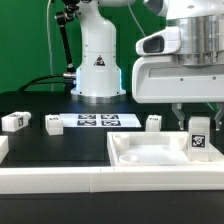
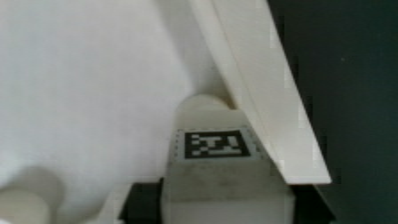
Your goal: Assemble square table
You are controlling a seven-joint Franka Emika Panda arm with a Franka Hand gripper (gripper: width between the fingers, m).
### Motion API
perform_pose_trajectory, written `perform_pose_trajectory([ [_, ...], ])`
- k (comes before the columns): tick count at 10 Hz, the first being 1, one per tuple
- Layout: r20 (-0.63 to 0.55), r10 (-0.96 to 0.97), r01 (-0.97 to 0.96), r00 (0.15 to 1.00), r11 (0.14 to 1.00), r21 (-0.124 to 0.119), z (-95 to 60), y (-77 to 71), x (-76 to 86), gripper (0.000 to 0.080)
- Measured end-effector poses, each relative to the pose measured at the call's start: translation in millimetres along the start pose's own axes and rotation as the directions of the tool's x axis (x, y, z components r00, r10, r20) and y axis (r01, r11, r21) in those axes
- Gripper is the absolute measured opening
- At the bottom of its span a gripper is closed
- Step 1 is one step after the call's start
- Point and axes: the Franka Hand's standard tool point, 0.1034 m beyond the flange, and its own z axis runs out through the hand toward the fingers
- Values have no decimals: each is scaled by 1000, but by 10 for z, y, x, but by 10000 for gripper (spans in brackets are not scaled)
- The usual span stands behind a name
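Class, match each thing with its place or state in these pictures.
Things: 1 robot's two-finger gripper; 2 white square tray-like plastic tabletop; 3 thin flat white marker board.
Places or states: a lies in front of the white robot base; b shut on a white tagged block leg; c lies beside the long white border wall.
Pairs: 1-b; 2-c; 3-a.
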Motion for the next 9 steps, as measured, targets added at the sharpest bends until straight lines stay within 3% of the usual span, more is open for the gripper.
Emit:
perform_pose_trajectory([
  [4, 15, 298, -298, 954, 954, 1, 7, -35, -45, 294],
  [9, 26, 489, -490, 872, 872, 12, 9, -52, -40, 294],
])
